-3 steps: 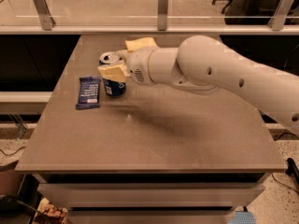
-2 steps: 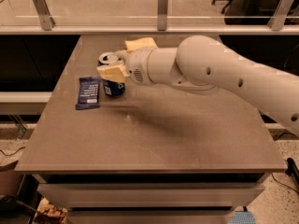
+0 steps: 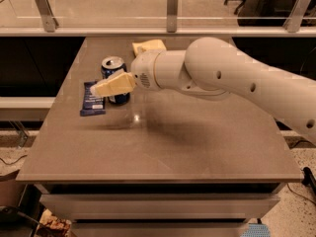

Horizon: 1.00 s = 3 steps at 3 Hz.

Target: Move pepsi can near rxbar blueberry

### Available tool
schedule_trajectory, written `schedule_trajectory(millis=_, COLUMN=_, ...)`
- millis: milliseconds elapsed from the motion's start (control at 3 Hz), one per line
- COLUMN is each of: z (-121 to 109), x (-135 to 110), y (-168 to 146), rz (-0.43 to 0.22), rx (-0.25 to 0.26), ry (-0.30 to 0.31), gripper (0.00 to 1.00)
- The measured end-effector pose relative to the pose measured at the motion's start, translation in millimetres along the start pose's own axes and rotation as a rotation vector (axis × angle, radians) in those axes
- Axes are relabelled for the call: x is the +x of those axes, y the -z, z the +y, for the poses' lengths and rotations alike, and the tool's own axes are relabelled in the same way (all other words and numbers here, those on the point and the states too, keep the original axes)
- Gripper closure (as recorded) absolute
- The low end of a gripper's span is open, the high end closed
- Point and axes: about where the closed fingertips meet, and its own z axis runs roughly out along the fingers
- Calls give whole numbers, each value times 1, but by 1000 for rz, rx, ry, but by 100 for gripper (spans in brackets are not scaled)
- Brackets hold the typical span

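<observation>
The pepsi can (image 3: 113,64), blue with a silver top, stands upright on the table's left side. The rxbar blueberry (image 3: 92,100), a flat dark blue wrapper with a white patch, lies just to the left of the can, nearly touching it. My gripper (image 3: 110,85) reaches in from the right at the can. Its pale yellow tip covers the front of the can's body and ends over the bar. The can's lower part shows below it, down on the table.
A pale yellow sponge (image 3: 148,46) lies behind the can near the table's far edge. The brown table (image 3: 163,142) has its front edge close to the camera. A glass rail (image 3: 172,4) runs behind. My white arm (image 3: 232,80) spans the right half.
</observation>
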Motion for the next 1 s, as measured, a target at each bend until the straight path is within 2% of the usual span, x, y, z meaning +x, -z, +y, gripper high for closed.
schedule_trajectory(millis=333, z=0, x=0, y=0, rz=0, rx=0, ry=0, gripper=0)
schedule_trajectory(millis=667, z=-4, x=-13, y=4, rz=25, rx=10, ry=4, gripper=0)
schedule_trajectory(millis=1000, z=-22, x=-43, y=20, rz=58, rx=47, ry=16, gripper=0)
